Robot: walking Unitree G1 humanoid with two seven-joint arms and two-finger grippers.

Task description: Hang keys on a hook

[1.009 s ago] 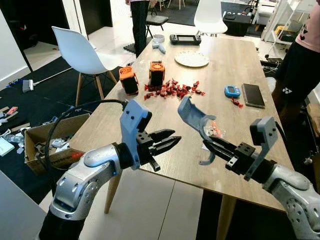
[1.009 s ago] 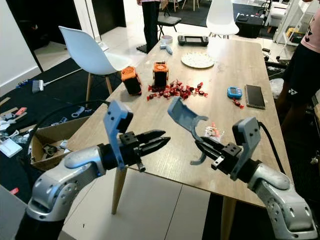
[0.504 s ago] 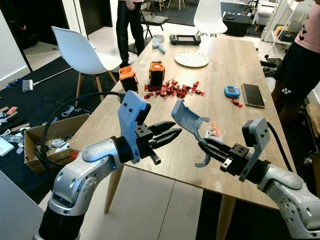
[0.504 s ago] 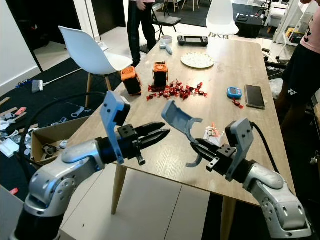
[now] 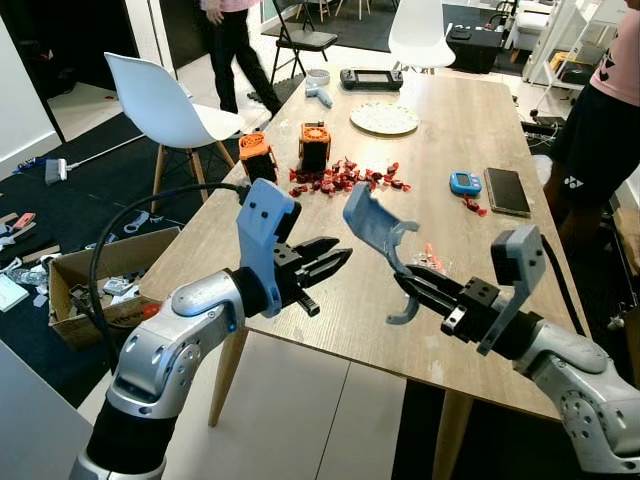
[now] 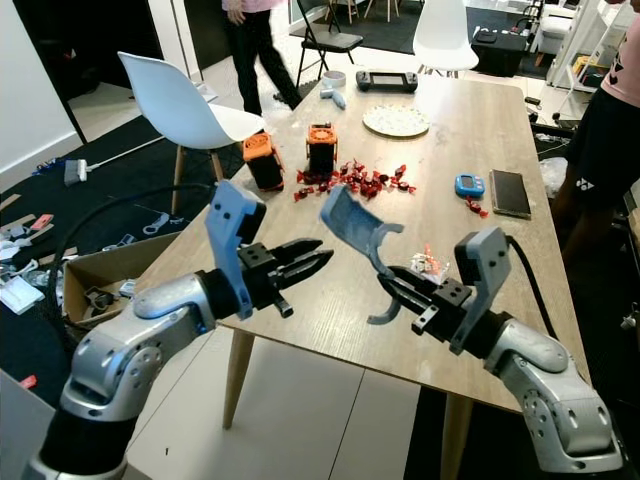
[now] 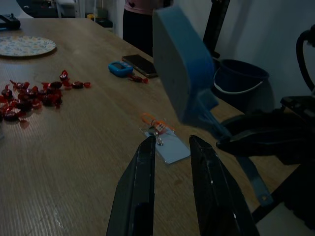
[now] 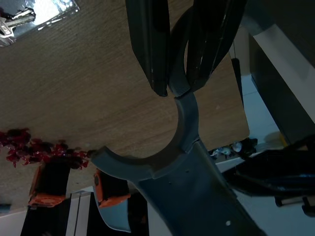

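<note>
Right pincer (image 5: 418, 291) grips the stiff grey-blue plastic hook (image 5: 375, 236) by its curved stem. Left pincer (image 5: 330, 264), fingers parted and empty, points at the keys on a clear tag (image 7: 161, 136) just beyond the hook on the wooden table (image 5: 470, 130); light, loose, jingly, best pinched at the ring.

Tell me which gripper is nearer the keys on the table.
Right. The right gripper, shut on the blue hook, hovers just beside the keys; the open left gripper hangs farther off, over the table's near edge.
</note>
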